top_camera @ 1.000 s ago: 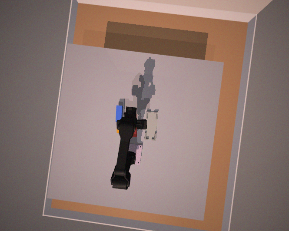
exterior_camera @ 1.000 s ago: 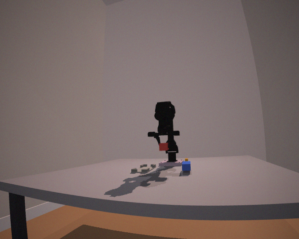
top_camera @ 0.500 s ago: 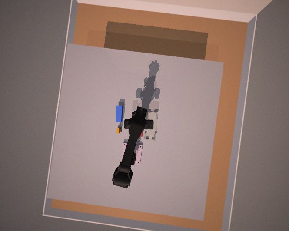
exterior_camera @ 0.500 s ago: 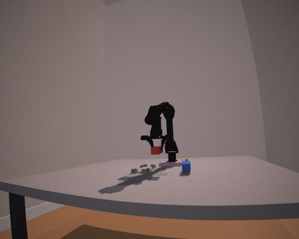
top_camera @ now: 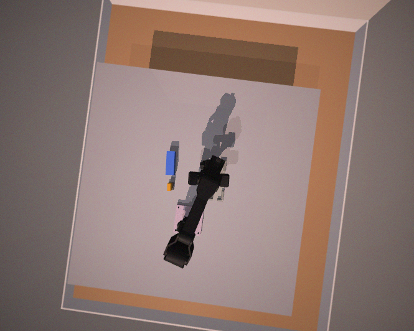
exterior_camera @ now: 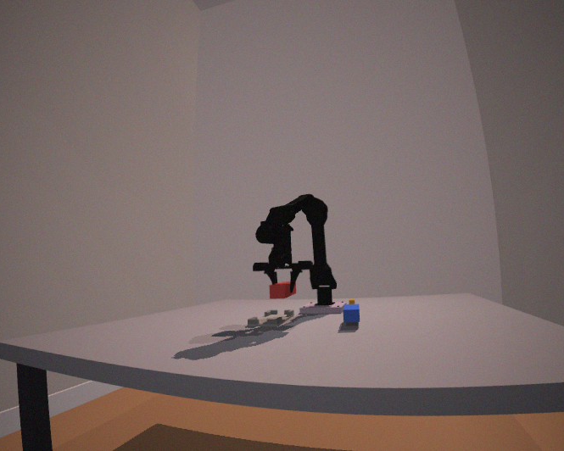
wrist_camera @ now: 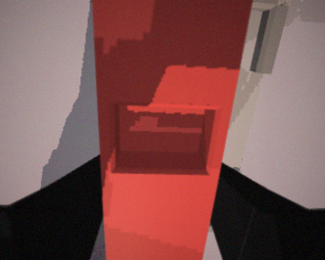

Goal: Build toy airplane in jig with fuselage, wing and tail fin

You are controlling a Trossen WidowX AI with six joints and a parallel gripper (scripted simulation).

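Observation:
The red fuselage (exterior_camera: 278, 291) (wrist_camera: 158, 210) is held in the air with its socket facing up to the wrist camera. My gripper (exterior_camera: 283, 287) (wrist_camera: 157, 159) is shut on it, one finger on each long side. The pale grey-green jig (top_camera: 220, 195) (exterior_camera: 274, 320) (wrist_camera: 269, 44) lies on the table below. The arm hides much of it in the top view, and the fuselage hides much of it in the wrist view. The blue wing (top_camera: 170, 162) (exterior_camera: 351, 313) and the small orange tail fin (top_camera: 169, 186) (exterior_camera: 351, 301) stand apart, left of the jig in the top view.
The arm's pink base plate (top_camera: 178, 214) (exterior_camera: 315, 310) is on the table (top_camera: 253, 249) (exterior_camera: 418, 348), near the jig. The black arm (top_camera: 196, 213) (exterior_camera: 318, 242) reaches from it over the jig. Arm shadows fall across the jig area and beyond.

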